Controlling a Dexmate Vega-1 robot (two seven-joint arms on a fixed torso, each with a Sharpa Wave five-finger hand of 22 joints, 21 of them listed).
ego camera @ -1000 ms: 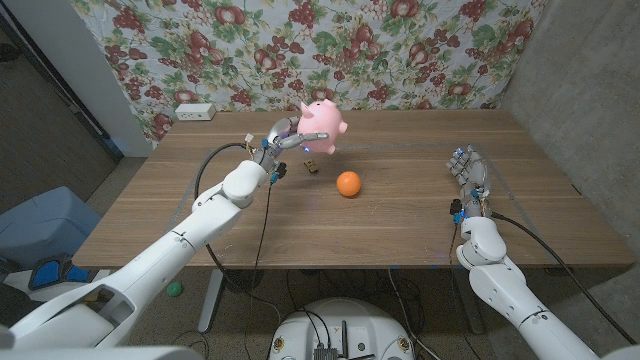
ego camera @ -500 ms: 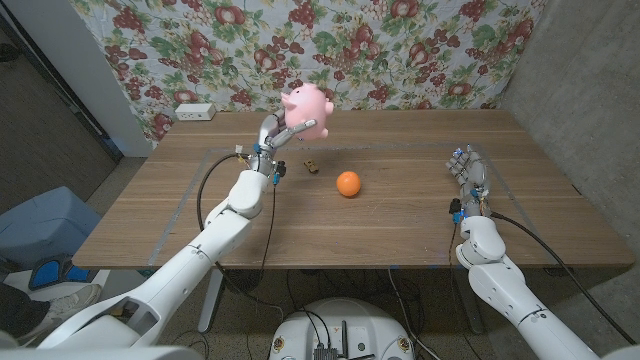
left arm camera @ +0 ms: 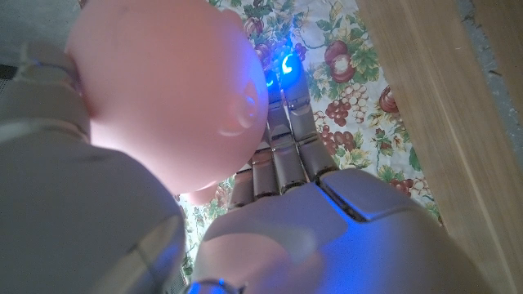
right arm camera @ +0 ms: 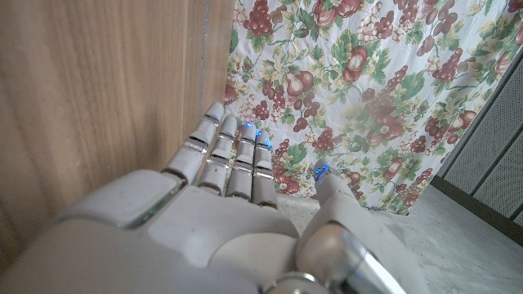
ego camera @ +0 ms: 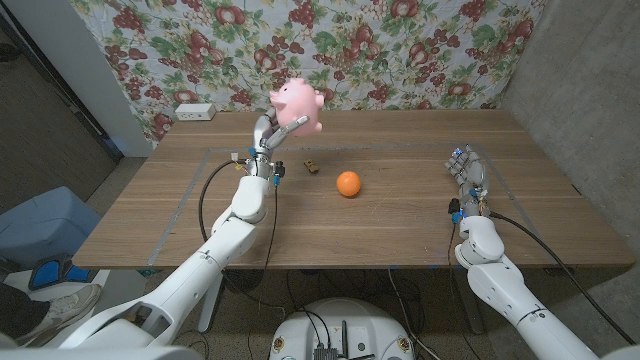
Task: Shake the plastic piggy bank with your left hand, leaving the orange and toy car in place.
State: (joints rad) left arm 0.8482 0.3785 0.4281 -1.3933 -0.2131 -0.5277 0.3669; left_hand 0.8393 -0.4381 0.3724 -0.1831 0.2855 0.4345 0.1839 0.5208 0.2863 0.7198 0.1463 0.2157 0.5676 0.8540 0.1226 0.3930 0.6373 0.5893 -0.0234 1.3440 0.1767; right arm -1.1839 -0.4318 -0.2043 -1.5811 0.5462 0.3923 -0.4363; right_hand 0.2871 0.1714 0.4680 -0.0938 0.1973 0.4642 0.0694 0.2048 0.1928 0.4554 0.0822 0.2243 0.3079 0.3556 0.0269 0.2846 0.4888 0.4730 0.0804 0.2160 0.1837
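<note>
The left hand is gripping the pink piggy bank, holding it in the air above the table's far edge. Orange and toy car are sitting mid-table. The right hand is holding nothing near the right edge, fingers straight.

orange and toy car mid-table, bare wood around

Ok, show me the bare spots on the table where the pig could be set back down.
Free: the wide wooden stretch of the table between the orange and the right robot hand, and the near-left area in front of the left arm. Crowded: the patch by the toy car and orange, just under the left robot hand holding the piggy bank aloft.
</note>
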